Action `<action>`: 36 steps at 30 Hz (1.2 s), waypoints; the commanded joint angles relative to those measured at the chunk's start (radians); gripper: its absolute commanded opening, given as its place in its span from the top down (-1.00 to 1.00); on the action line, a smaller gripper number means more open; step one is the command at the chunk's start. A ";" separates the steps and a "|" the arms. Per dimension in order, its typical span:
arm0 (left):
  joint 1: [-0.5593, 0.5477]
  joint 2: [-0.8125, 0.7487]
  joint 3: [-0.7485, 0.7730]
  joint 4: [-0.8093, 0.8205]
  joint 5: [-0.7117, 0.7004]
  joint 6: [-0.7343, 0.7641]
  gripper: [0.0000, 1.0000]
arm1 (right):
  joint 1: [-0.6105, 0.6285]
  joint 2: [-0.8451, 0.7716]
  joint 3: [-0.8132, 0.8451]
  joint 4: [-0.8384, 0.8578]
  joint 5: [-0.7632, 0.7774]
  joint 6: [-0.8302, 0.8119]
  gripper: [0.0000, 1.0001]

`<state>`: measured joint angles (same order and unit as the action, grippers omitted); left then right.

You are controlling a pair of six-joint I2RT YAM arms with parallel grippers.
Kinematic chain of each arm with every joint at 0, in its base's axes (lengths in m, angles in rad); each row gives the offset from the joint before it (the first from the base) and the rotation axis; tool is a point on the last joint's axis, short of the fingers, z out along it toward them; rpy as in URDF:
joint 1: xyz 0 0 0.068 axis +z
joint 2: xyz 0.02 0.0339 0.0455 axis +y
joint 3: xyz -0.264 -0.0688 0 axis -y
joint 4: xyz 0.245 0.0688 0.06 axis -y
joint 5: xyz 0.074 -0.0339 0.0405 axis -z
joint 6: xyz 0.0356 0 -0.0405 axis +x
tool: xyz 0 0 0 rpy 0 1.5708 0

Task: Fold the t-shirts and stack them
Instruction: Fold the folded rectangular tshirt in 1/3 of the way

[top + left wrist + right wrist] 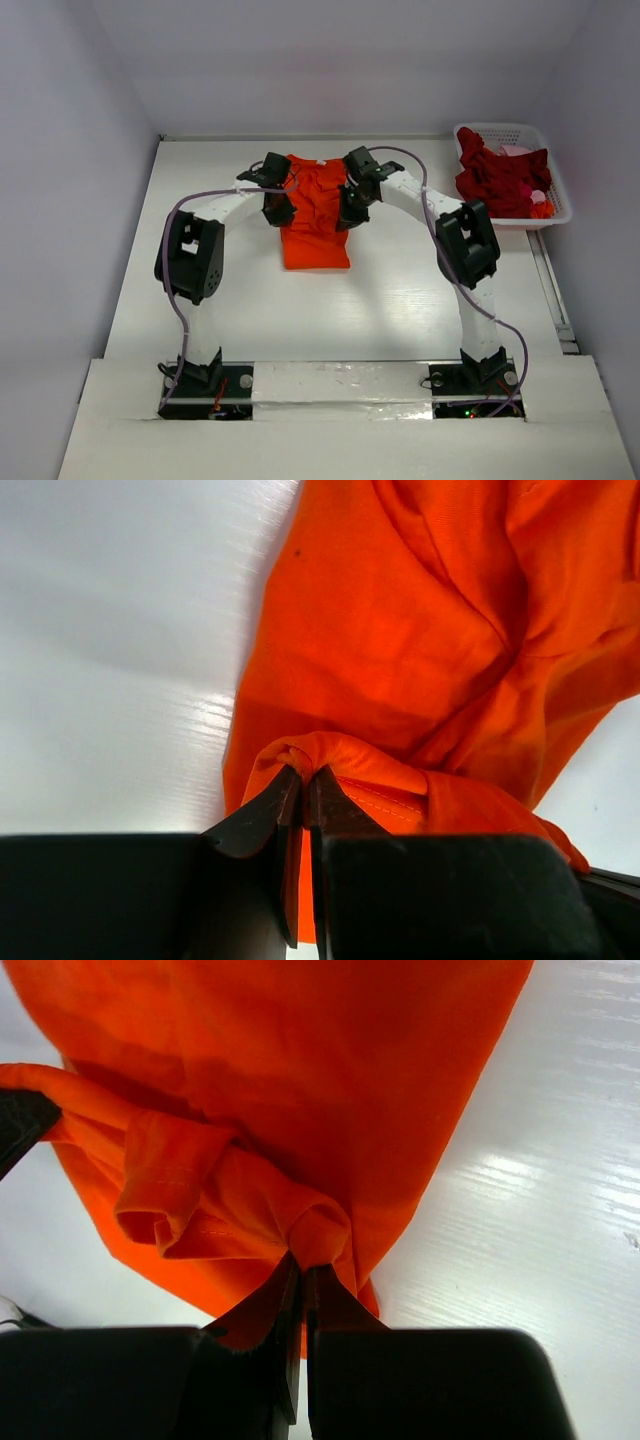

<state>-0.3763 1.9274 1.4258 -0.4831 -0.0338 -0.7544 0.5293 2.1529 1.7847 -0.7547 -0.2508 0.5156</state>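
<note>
The overhead view alone takes in the whole scene. The orange t-shirt [315, 215] lies rumpled on the far middle of the table [380, 300], between the two arms. A white basket [556, 172] at the far right holds dark red shirts [498, 180] and a pink shirt [515, 150].

Only the wrist views show the grips. The left gripper [305, 775] is pinched tight on a bunched fold at the shirt's left edge. The right gripper [303, 1268] is clamped on a gathered fold at its right edge. In both, cloth bulges just beyond the fingertips.
</note>
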 commanded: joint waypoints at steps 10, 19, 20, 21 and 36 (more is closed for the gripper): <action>0.028 -0.002 0.042 0.005 -0.015 0.027 -0.13 | -0.008 0.010 0.030 0.003 0.007 -0.003 0.50; 0.046 -0.109 0.027 0.012 -0.080 0.040 -0.96 | -0.008 -0.054 0.065 0.002 0.110 -0.029 -0.45; 0.047 -0.123 0.030 0.008 -0.081 0.040 -0.93 | -0.008 -0.074 0.073 -0.005 0.122 -0.032 -0.46; 0.047 -0.158 0.032 0.005 -0.081 0.040 -0.91 | -0.008 -0.083 0.082 -0.023 0.130 -0.037 -0.46; 0.047 -0.289 -0.149 0.058 0.110 0.033 0.68 | 0.023 -0.140 0.065 -0.052 0.022 -0.041 1.00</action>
<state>-0.3332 1.6127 1.3201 -0.4385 -0.0036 -0.7181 0.5350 1.9888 1.8519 -0.7979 -0.2039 0.4923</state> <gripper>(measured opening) 0.170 0.014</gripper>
